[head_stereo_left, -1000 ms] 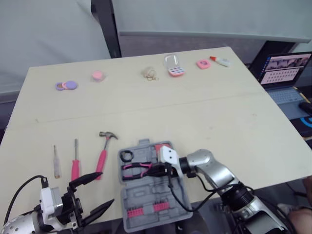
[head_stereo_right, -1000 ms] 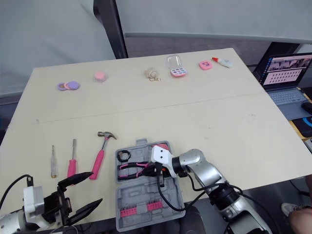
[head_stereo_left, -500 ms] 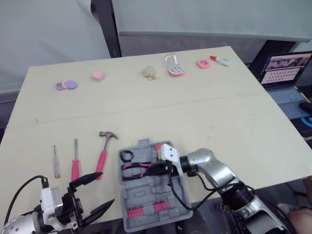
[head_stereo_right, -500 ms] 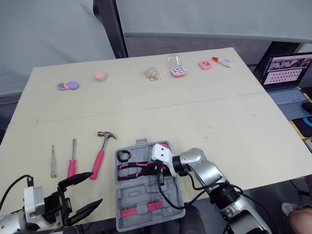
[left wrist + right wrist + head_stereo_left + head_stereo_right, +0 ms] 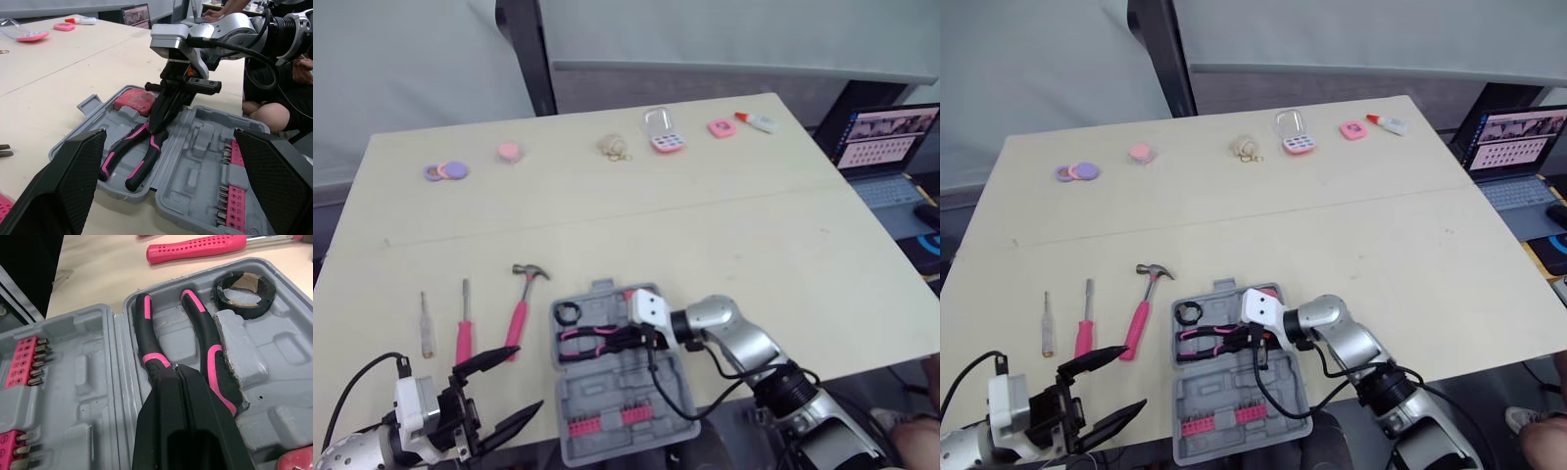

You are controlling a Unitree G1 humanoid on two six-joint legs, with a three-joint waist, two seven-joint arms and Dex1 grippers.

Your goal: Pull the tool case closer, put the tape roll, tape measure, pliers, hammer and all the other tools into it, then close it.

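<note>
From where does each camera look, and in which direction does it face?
Left eye view: head, facing forward and down over the table; left tool and right tool show.
Right eye view: beside it, same scene.
Left wrist view: left wrist, facing across the tool case toward the right tool; left fingers flank.
Right wrist view: right wrist, facing down on the pliers; right fingers show.
Shared: both wrist views show the pliers.

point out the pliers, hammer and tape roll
pliers (image 5: 146,335), right wrist view, on one pink-and-black handle
hammer (image 5: 519,318), left eye view, middle of its pink handle
tape roll (image 5: 240,309), right wrist view, on its black rim
</note>
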